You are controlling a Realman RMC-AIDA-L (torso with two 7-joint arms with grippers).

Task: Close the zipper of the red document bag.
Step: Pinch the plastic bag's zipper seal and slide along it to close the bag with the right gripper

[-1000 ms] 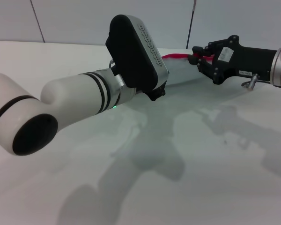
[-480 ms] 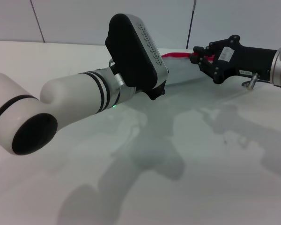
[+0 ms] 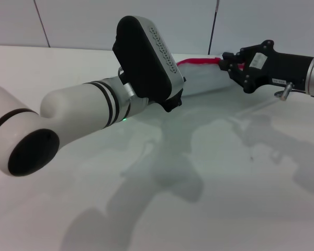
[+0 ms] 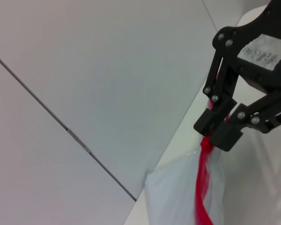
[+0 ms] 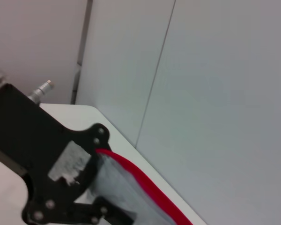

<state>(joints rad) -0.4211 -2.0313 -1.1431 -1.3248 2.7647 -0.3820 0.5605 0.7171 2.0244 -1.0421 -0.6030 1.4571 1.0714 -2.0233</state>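
A big white table [image 3: 209,198] fills most of the head view. Its top is smooth and a bit shiny, and soft grey shadows [image 3: 167,178] lie across it. Behind the table stands a pale grey wall [image 3: 83,23] made of flat panels. Thin dark lines [image 3: 213,26] run between the panels. The light is bright and even, and the wall looks plain in both wrist views too

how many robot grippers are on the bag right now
2: the black right gripper pinches the thin red zipper at the translucent pale document bag's right end; the left gripper is at its left end, fingers hidden behind the wrist.
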